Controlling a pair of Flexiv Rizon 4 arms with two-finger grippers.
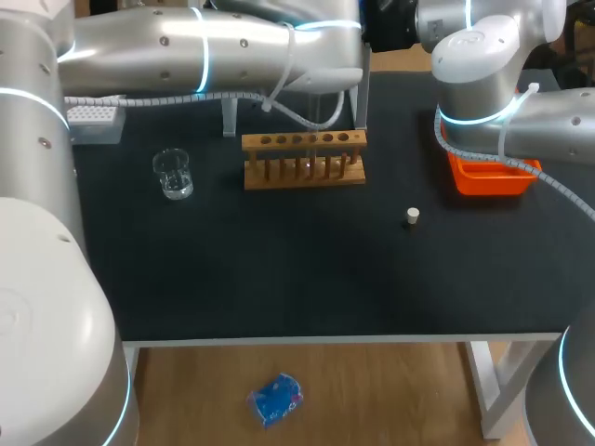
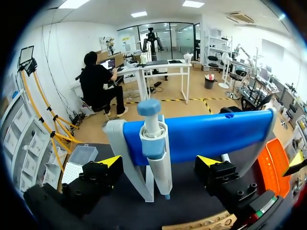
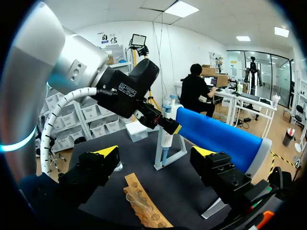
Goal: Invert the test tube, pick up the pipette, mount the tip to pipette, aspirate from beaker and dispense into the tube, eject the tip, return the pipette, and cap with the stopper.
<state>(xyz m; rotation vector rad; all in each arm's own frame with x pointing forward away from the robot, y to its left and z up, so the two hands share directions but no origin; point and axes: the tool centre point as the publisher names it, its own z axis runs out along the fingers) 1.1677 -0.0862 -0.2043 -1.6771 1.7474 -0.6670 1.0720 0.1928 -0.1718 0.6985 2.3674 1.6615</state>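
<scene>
Step in hand, we judge: pipette pick-up. Pipette (image 2: 152,139) hangs in blue stand (image 2: 216,134) at back of surface (image 1: 279,269). Our left gripper (image 2: 159,162) faces it, fingers open, not touching. Right gripper (image 3: 155,152) open, empty. Next: advance, centre, close on body.

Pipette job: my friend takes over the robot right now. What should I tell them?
Left gripper: open, fingers either side of the pipette, which hangs on its blue stand; not gripped yet.
Right gripper: open, empty, near the rack.
Beaker, tip box, stopper and orange bin sit on the table.
Done: cannot tell whether the tube is inverted.
Left: grip pipette, mount tip, aspirate, dispense, eject, return, cap.
</scene>
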